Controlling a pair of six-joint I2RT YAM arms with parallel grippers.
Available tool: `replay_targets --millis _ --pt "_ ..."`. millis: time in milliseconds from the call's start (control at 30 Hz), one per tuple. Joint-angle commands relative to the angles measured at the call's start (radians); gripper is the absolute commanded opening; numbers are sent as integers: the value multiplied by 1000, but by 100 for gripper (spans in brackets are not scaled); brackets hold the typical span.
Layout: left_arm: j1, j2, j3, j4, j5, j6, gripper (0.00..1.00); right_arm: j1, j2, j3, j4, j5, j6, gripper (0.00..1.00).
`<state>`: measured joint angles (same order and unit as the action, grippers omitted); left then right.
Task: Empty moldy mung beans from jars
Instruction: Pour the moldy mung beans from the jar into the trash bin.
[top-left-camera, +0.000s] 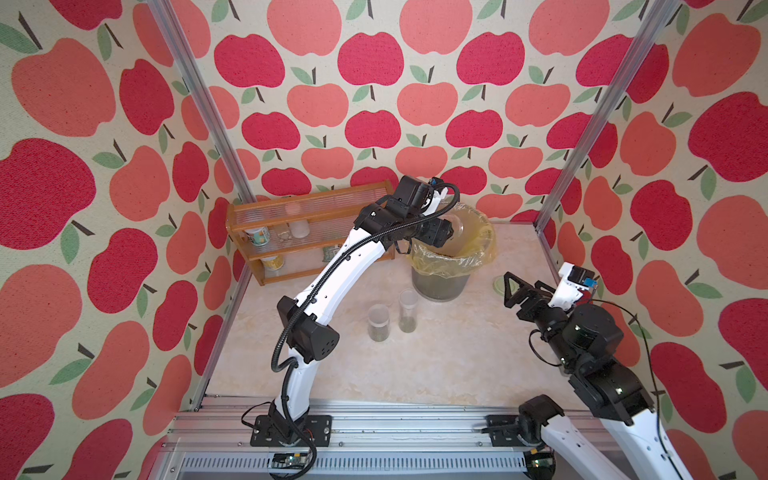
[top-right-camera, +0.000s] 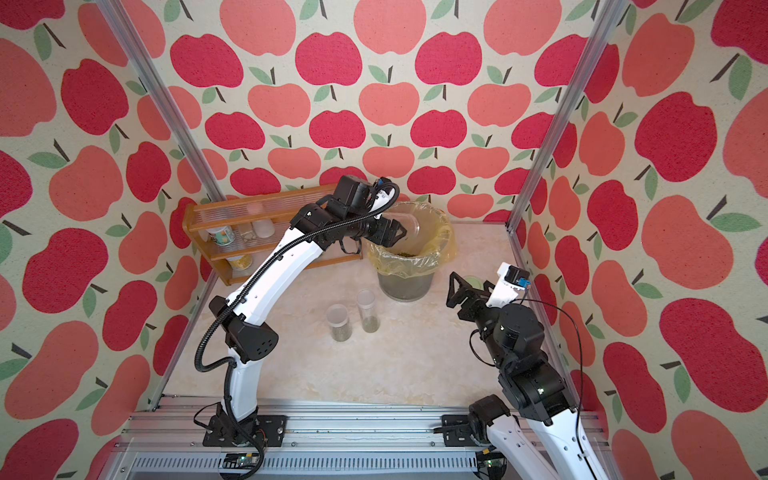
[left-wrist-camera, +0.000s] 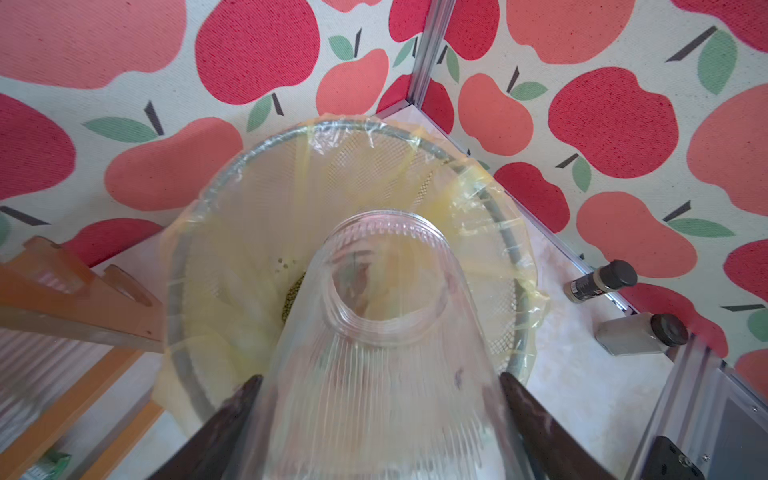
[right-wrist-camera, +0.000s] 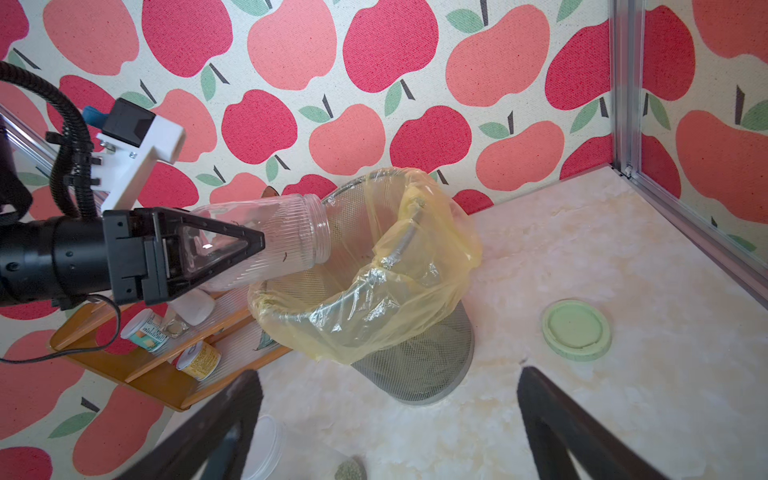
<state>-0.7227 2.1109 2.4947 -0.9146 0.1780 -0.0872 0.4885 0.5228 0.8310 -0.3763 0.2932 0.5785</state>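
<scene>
The first pour looked all but finished. The left pincer (left-wrist-camera: 379, 378) was closed partway round the body of the wide jar (right-wrist-camera: 291, 232), gripping it firmly. It held the jar tipped almost level, with the open mouth over the rim of the bin (top-left-camera: 440, 286), which stood near the back edge of the tabletop. I could see nothing left inside that jar, and a heap of mung beans (left-wrist-camera: 296, 297) lay at the bottom of the bin's yellow bag. The green lid (right-wrist-camera: 575, 329) lay flat near the right edge of the tabletop. The right pincer (top-left-camera: 523, 284) hung close by it, spread as wide as it would go and empty.

The short jar (top-left-camera: 378, 322) and the tall jar (top-left-camera: 408, 309) stood upright just beside each other in the middle of the tabletop, in front of the bin. Each had beans in its bottom. By my reckoning, the next move was to right the emptied jar, set it down on bare tabletop, and then take up one of the pair. I couldn't tell whether those two were capped.
</scene>
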Motion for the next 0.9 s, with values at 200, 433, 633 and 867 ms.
replay_targets --millis 200,433,633,867 --pt "62 97 293 33 35 -3 42 -7 -4 17 -8 -7 15 99" --pt "-8 -25 0 56 -17 1 40 -8 -21 5 -18 3 18 99" --pt "55 88 261 1 61 -4 41 -8 0 10 -12 -24 15 99" --pt "25 70 232 -92 16 15 40 -9 -25 -20 -19 -19 32 99"
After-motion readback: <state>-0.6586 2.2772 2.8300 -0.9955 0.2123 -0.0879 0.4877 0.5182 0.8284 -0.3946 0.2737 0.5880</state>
